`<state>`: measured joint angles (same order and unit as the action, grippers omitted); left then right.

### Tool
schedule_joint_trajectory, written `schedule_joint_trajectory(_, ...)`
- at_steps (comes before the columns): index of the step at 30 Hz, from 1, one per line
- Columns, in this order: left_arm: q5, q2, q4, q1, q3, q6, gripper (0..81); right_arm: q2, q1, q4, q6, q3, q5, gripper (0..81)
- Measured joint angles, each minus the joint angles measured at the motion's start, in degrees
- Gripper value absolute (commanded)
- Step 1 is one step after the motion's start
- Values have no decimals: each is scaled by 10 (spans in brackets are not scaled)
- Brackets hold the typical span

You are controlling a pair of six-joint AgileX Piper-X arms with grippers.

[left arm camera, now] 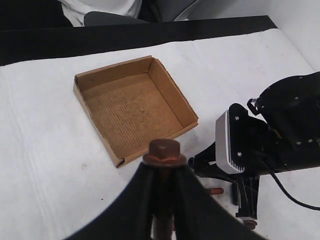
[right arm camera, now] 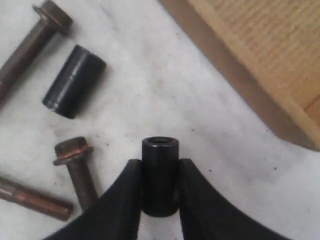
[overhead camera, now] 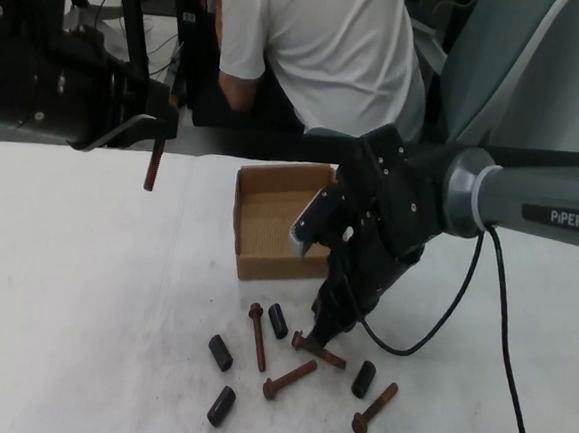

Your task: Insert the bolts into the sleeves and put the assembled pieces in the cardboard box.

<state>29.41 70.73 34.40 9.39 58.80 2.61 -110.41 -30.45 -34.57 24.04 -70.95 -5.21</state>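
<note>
We found the left end effector (left arm camera: 161,170) clamped on a rusty bolt (left arm camera: 161,151), raised left of the cardboard box (overhead camera: 271,266); the right end effector (right arm camera: 160,171) gripped a black sleeve (right arm camera: 159,150) in front of that box

The cardboard box (left arm camera: 132,107) is plain brown corrugated board, matt, with a finely ribbed floor and raw cut edges. The tabletop (right arm camera: 150,75) has a white, matt, faintly fibrous covering flecked with dark specks. The bolt (left arm camera: 161,152) and the loose bolts (right arm camera: 77,170) are dull reddish-brown metal with a rusty, slightly rough skin, the sleeve (right arm camera: 159,175) and the loose sleeve (right arm camera: 73,81) are black metal with a smooth, low-sheen finish, and the jaws are black, matt and smooth, like moulded plastic.
</note>
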Motion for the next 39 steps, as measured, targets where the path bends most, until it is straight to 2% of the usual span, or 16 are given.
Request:
schedule_joint_trajectory(2,0,0,0,0,0,0,3,8,2,7,-20,0,-25,8)
schedule_joint_trajectory(6,3,0,-1,0,0,0,3,82,31,77,-133,3,-213,8)
schedule_joint_trajectory(8,13,0,-7,0,0,0,3,128,49,158,-218,3,-332,8)
schedule_joint_trajectory(11,40,0,-30,0,0,0,3,209,78,296,-333,3,-425,8)
schedule_joint_trajectory(15,60,0,-66,0,0,16,3,251,95,458,-489,0,-541,8)
schedule_joint_trajectory(16,71,0,-83,0,0,25,3,257,95,470,-505,0,-556,8)
schedule_joint_trajectory(18,89,0,-129,0,-2,49,3,262,95,477,-518,0,-570,8)
schedule_joint_trajectory(25,138,1,-510,0,-69,271,3,275,90,487,-537,59,-593,8)
schedule_joint_trajectory(28,140,14,-644,0,-120,355,3,284,89,506,-543,142,-589,8)
schedule_joint_trajectory(31,147,38,-751,0,-169,433,3,291,86,557,-568,182,-573,8)
schedule_joint_trajectory(33,164,55,-826,3,-200,472,3,295,79,598,-587,201,-556,8)
schedule_joint_trajectory(39,209,58,-876,12,-207,483,3,298,26,635,-593,246,-514,8)
